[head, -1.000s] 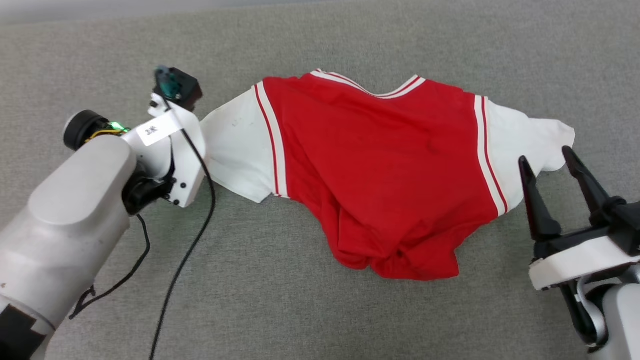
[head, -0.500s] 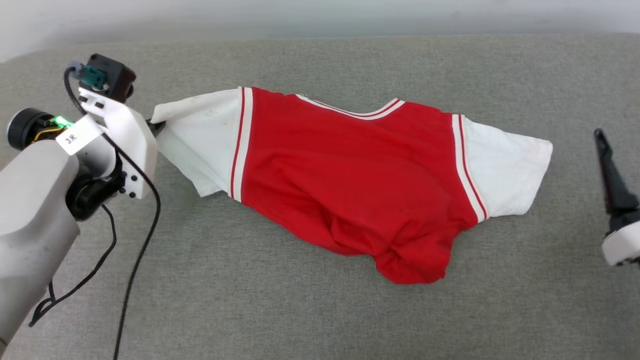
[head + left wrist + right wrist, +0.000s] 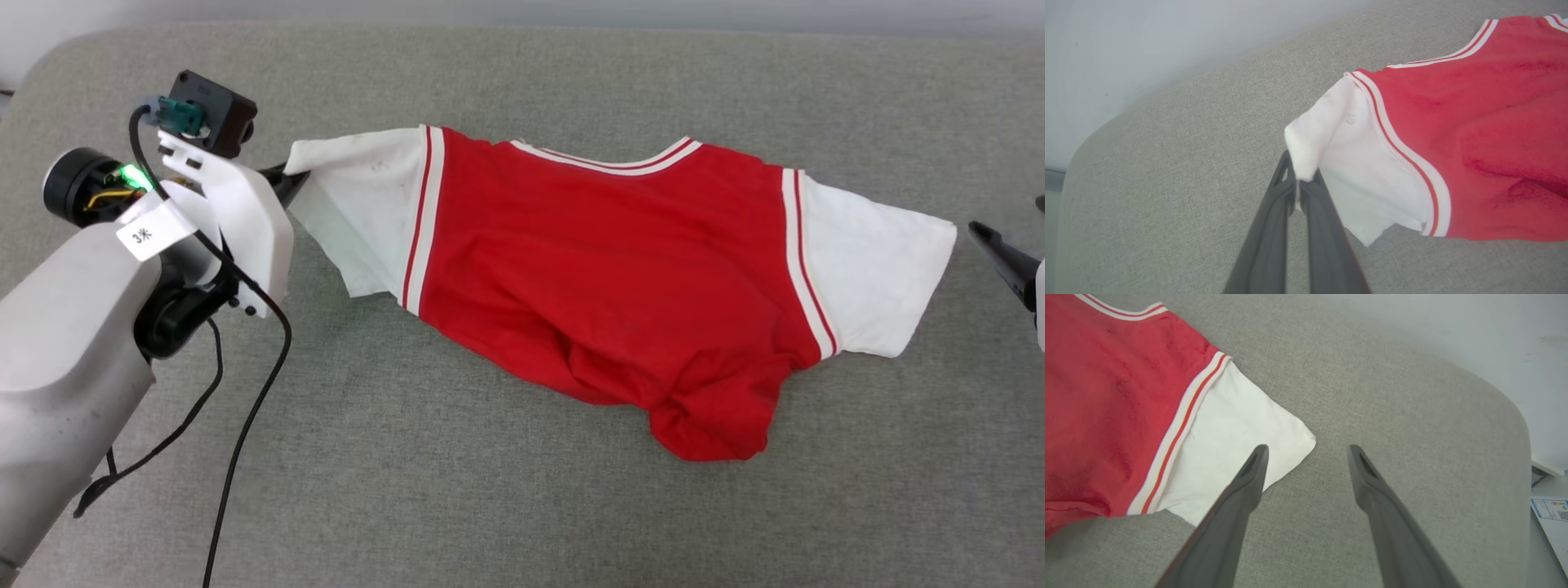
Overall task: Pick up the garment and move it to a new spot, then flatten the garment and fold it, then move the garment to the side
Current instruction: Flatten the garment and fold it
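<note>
The left claw [image 3: 1299,185] is pinched shut on the tip of the shirt's [image 3: 620,278] white sleeve [image 3: 1339,163], holding that corner up. The right claw [image 3: 1306,451] hangs wide apart and empty, just beside the other sleeve [image 3: 1237,424]. The shirt sprawls across the grey cushion [image 3: 490,506], its hem bunched. It looks light, limp and slack, so sleeve ends or shoulder seams seem the best holds.

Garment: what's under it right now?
Grey fabric surface shows all round the garment, which lies on it. The left hand pinches one white sleeve at its tip. Whatever lies beneath the red body and bunched hem is covered.
</note>
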Controlling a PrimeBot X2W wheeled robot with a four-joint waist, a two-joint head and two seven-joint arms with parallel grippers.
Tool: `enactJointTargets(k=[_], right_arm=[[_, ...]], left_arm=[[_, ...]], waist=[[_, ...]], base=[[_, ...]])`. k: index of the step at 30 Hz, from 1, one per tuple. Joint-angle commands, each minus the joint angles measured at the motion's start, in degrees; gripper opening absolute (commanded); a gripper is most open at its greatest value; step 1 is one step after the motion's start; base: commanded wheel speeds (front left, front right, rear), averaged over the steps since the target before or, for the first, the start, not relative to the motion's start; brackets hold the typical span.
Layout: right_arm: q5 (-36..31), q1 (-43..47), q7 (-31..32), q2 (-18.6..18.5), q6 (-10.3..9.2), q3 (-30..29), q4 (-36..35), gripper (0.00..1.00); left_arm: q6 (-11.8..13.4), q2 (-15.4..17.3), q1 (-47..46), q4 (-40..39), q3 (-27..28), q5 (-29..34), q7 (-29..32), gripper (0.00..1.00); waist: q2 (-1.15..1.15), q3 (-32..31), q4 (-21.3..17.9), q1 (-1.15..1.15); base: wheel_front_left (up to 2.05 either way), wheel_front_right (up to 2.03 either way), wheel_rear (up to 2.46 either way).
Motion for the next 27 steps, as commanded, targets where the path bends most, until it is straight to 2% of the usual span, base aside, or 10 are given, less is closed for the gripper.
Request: enactJointTargets(k=[1, 5, 10, 16, 21, 24, 25, 26, 27], right_arm=[[1.88, -1.82, 3.08, -0.89, -0.08, 1.14, 1.07, 1.0], [5.78, -5.71, 10.72, -1.53, -0.06, 3.49, 4.59, 1.0], [6.44, -10.17, 15.0, -0.99, -0.06, 5.69, 9.46, 1.0], [7.03, -13.46, 16.66, 2.09, -0.06, 6.53, 15.3, 1.0], [7.5, -11.3, 19.66, 3.34, -0.04, 10.35, 19.93, 1.0], [8.21, -11.46, 19.15, 3.9, -0.04, 11.35, 21.0, 1.0], [8.38, -11.73, 18.39, 3.93, -0.04, 11.61, 20.86, 0.15], [8.73, -12.18, 17.8, 3.98, -0.04, 11.81, 20.84, 0.0], [8.62, -12.78, 16.89, 3.89, -0.04, 12.1, 20.69, 0.0]], left_arm=[[0.23, -0.05, -0.9, -0.63, 0.11, 0.35, -0.43, 0.0], [0.55, -0.22, -1.93, -2.53, 0.12, 1.01, -0.71, 0.0], [0.92, -0.27, -3.32, -4.59, 0.3, 1.87, -1.1, 0.0], [1.36, -0.13, -4.39, -6.4, 0.64, 2.22, -1.58, 0.0], [1.57, -0.05, -4.7, -7.08, 0.68, 2.32, -1.78, 0.0], [1.63, 0.06, -4.85, -7.11, 0.71, 2.3, -1.9, 0.0], [1.65, 0.13, -4.8, -7.05, 0.73, 2.24, -1.93, 0.0], [1.65, 0.21, -4.79, -6.95, 0.71, 2.2, -1.9, 0.0], [1.64, 0.27, -4.73, -6.76, 0.69, 2.16, -1.92, 0.0]], waist=[[0.0, 1.19, 0.81, 0.0], [0.0, 3.38, 1.86, 0.0], [0.0, 6.12, 3.04, 0.0], [0.0, 8.69, 3.89, 0.0], [0.0, 9.57, 3.96, 0.0], [0.0, 9.79, 3.72, 0.0], [0.0, 9.82, 3.59, 0.0], [0.0, 9.82, 3.45, 0.0], [0.0, 9.68, 3.24, 0.0]], base=[[0.0, 0.0, 0.0], [0.0, 0.0, 0.0], [0.0, 0.0, 0.0], [0.0, 0.0, 0.0], [0.0, 0.0, 0.0], [0.0, 0.0, 0.0], [0.0, 0.0, 0.0], [0.0, 0.0, 0.0], [0.0, 0.0, 0.0]])
